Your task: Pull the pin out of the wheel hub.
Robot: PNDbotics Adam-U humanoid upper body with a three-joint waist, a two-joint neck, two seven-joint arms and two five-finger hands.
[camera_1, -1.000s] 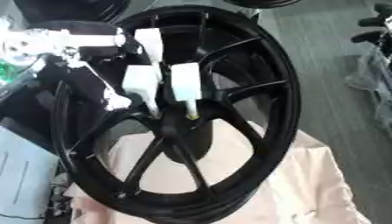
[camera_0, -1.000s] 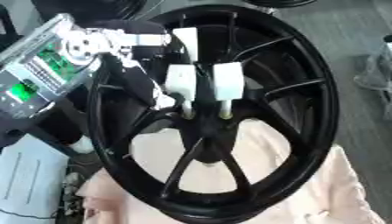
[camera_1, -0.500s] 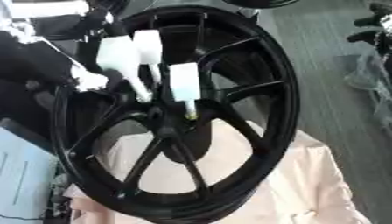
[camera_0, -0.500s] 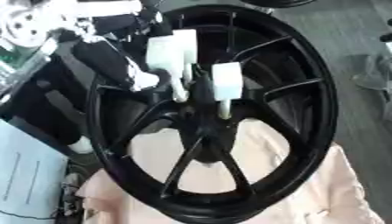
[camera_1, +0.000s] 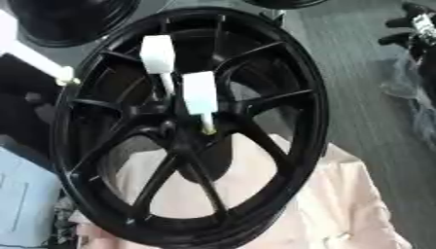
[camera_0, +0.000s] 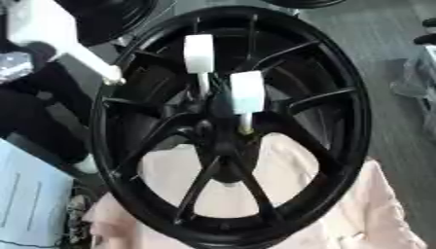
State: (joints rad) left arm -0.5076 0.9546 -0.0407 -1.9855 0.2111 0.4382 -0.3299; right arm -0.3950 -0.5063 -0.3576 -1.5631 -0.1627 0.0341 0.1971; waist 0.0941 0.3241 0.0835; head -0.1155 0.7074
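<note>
A big black spoked wheel hub [camera_0: 340,112] fills both views, leaning on a pale cloth. Two pins with white block handles stand near its centre. The left pin [camera_0: 198,52] sits higher, its thin shaft running down toward the hub centre [camera_0: 213,133]. Lower and to the right is the second pin [camera_0: 247,91], its tip at the centre. My left hand [camera_0: 43,29] holds a third pin by its white block handle at the upper left. Its white straight shaft [camera_0: 89,61] reaches to the rim, apart from both other pins. The right hand is at the upper right edge.
A pale pink cloth [camera_0: 374,204] lies under the wheel's lower half. Another black wheel [camera_1: 68,19] stands at the upper left. A light blue sheet [camera_0: 30,199] is at the lower left, and grey floor [camera_0: 400,131] with dark objects [camera_1: 417,29] lies on the right.
My left arm has pulled back up and to the left, away from the hub's centre. The third pin's handle now stands higher than a second ago. The right pin has stayed put.
</note>
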